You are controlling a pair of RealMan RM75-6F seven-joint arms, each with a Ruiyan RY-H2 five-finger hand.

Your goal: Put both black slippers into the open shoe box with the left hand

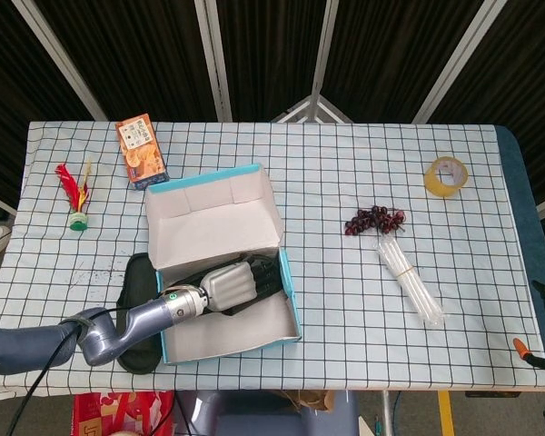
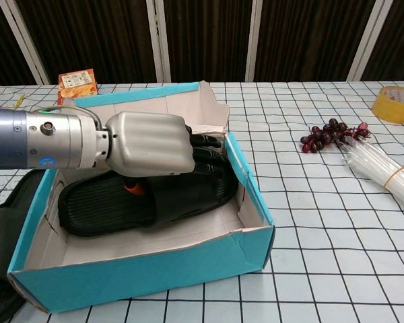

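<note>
The left hand (image 2: 151, 143) reached into the open shoe box (image 2: 252, 202) from the left, palm down, its dark fingers (image 2: 207, 156) stretched out flat and close together over the toe end of a black slipper (image 2: 108, 205). In the chest view the fingers lay on the slipper's upper strap, and an orange part under the palm touched the sole; whether the thumb was pinching the strap could not be told from either view. That slipper lay flat on the floor of the box, running lengthwise along the back half, sole ridges showing.

In the head view the same hand (image 1: 229, 284) sat over the slipper inside the box (image 1: 289, 292), with the arm (image 1: 118, 325) coming in across the left wall. The second black slipper (image 1: 136, 289) lay on the checked tablecloth (image 1: 345, 182) outside the box, pressed against its left side and partly under the arm.

The right hand appeared only partly, at the right edge of the head view.
</note>
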